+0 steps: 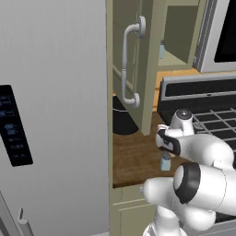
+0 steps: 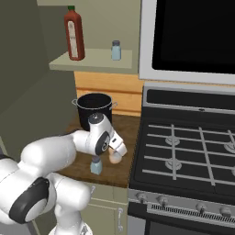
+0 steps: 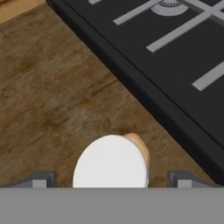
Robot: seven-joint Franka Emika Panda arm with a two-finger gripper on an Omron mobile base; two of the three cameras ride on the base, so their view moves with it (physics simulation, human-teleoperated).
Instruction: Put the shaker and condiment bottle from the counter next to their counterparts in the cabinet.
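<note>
The condiment bottle, tan-orange with a whitish cap, stands on the dark wood counter near the stove's edge. My gripper hangs right above it, open, with one fingertip on each side of the cap and a gap to both. In the right base view the gripper reaches down over the bottle. The pale blue shaker stands just left of it, near the counter's front edge, and the left base view has the shaker below my hand. The cabinet is open, with a matching shaker on its shelf.
A tall red sauce bottle stands left of the shelf shaker. A black pot sits at the back of the counter. The black stove borders the counter on the right, the grey fridge on the left. The open cabinet door juts out above.
</note>
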